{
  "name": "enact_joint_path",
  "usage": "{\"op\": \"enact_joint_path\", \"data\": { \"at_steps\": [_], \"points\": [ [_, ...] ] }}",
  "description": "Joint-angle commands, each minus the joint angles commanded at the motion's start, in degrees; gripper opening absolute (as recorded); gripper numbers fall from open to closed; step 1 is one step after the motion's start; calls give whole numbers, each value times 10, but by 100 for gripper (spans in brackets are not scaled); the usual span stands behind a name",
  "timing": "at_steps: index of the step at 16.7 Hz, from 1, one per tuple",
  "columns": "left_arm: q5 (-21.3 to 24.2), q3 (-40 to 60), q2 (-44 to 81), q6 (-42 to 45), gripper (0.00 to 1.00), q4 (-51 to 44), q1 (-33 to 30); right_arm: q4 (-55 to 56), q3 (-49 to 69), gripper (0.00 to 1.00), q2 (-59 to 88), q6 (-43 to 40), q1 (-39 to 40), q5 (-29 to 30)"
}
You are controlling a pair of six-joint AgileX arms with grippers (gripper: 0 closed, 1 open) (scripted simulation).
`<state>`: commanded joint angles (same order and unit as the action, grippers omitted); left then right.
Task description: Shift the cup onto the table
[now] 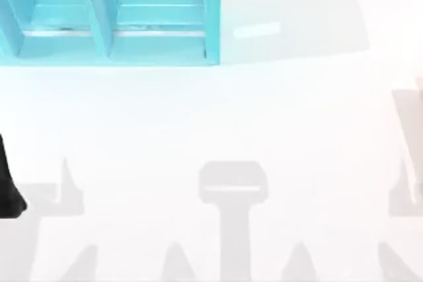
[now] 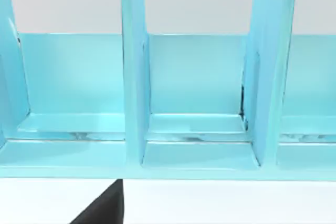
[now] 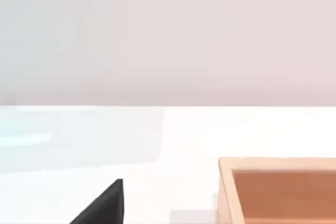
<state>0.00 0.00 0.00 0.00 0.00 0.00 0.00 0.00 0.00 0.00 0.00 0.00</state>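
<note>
Overhead camera; left wrist nearer shelf [image 2: 194,77].

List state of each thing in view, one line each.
Turquoise shelf unit: upright at the table's far left, the compartments facing the cameras hold nothing.
Table: white, bare in the middle.
Wooden box: open-topped, resting on the table, in the right wrist view.
Left arm: parked at the table's left edge.

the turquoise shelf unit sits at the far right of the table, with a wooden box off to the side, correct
Not quite: in the top view the turquoise shelf unit stands at the far left of the table, not the right. The wooden box appears in the right wrist view.
</note>
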Motion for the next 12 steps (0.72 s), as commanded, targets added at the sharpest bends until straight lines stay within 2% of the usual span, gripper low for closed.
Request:
{"op": "enact_joint_path", "data": {
  "at_steps": [3,6,12],
  "points": [
    [0,0,0,0,100,0,0,-6,7,100,7,-4,-4,0],
    [0,0,0,0,100,0,0,-57,61,100,61,-37,-37,1],
    [0,0,0,0,100,0,0,-275,275,100,330,-159,-159,-1]
  ]
}}
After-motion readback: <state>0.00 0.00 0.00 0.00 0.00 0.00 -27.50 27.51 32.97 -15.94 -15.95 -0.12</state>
